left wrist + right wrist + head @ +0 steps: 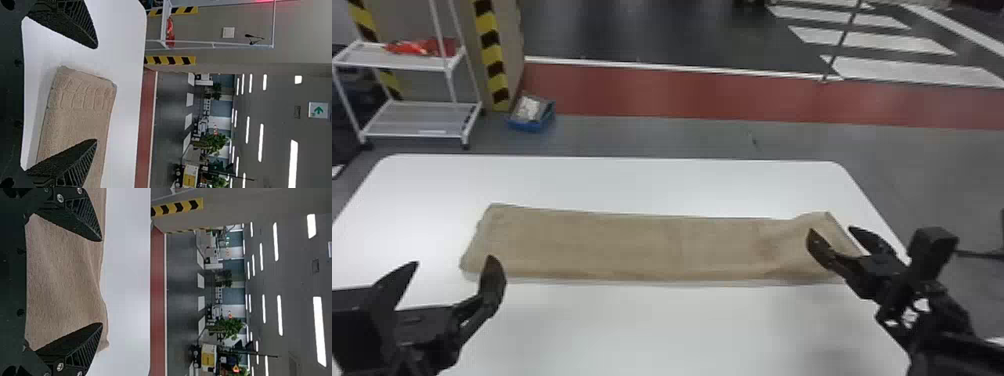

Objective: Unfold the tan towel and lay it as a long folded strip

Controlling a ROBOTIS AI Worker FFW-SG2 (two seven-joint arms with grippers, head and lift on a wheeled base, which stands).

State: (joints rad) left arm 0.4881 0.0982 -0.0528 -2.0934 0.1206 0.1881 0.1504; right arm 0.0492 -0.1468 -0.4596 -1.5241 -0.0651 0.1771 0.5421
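"Well, how does the towel (642,245) look from where the hands are?"

"It lies as a long strip on the table (652,325), running from just beyond the left gripper (452,261) across to the right gripper (831,230). Both have their fingers spread with nothing between the tips gripped, though I can't tell whether the right fingertips touch the cloth."

"And how will it handle?"

"Light and soft, I'd judge, with enough nap to hold against a pinch. It won't slip or break, but it will ruck up if pushed. The rumpled stretch is around and inward of the right gripper, so I'd take the end hem there, near its corners, catch all the layers, and draw gently outward."

"Anything for the left to do?"

"Perhaps steady the end just ahead of it; that part looks flat enough."

"How much room is there?"

"Inward of both hands, on the robot's side of the strip, the tabletop is bare. Past the cloth there's another open band before the far edge. Outward of the right gripper, the side edge is near, so a long pull that way could hang the end over."
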